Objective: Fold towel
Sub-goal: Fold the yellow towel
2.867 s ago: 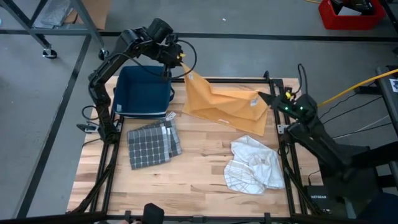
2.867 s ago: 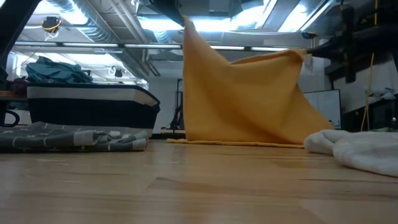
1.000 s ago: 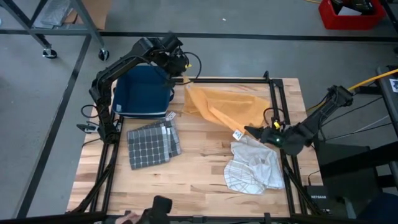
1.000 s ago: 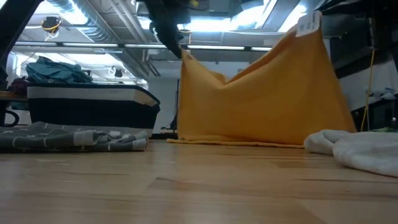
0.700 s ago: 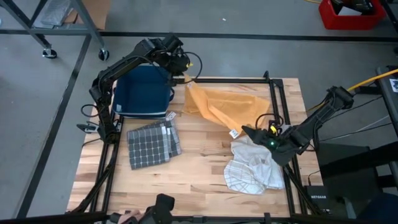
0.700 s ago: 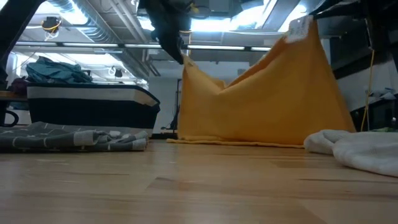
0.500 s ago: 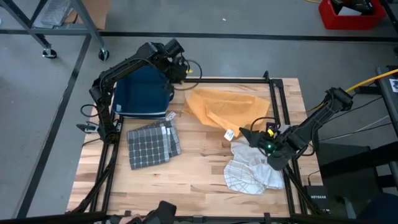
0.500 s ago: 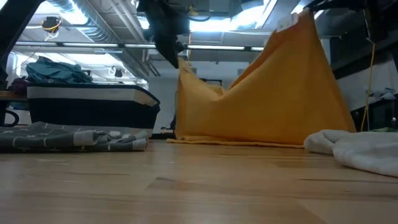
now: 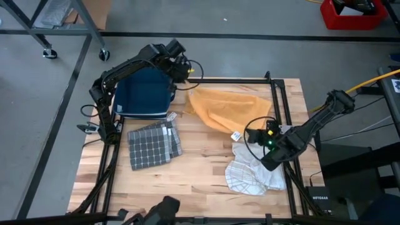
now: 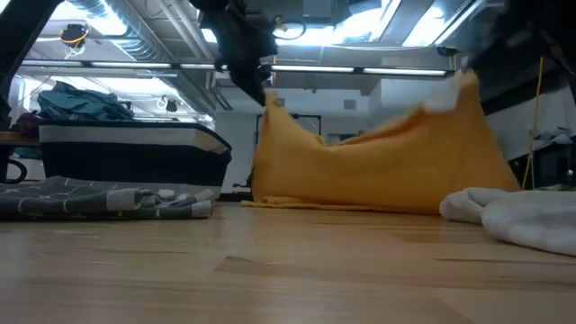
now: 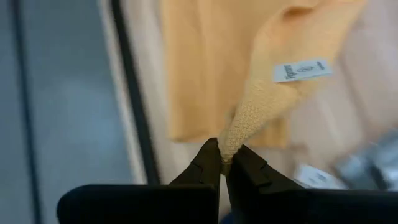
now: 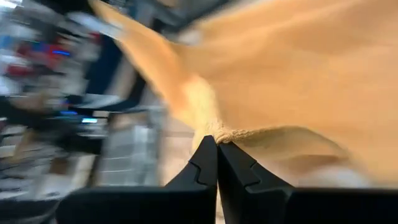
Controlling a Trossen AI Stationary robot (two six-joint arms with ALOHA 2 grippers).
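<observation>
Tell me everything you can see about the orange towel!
The fluffy orange cloth towel hangs between the two tools over the far middle of the wooden table, with a small white tag at one corner. The left tool is shut on its far corner, the right tool shut on the tagged corner, both lifted so the cloth sags between them. Its lower edge rests on the wood.

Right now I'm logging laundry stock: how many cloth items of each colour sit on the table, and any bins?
Orange towel: 1
Grey checked cloth: 1
White cloth: 1
Blue bin: 1
Total: 4
</observation>
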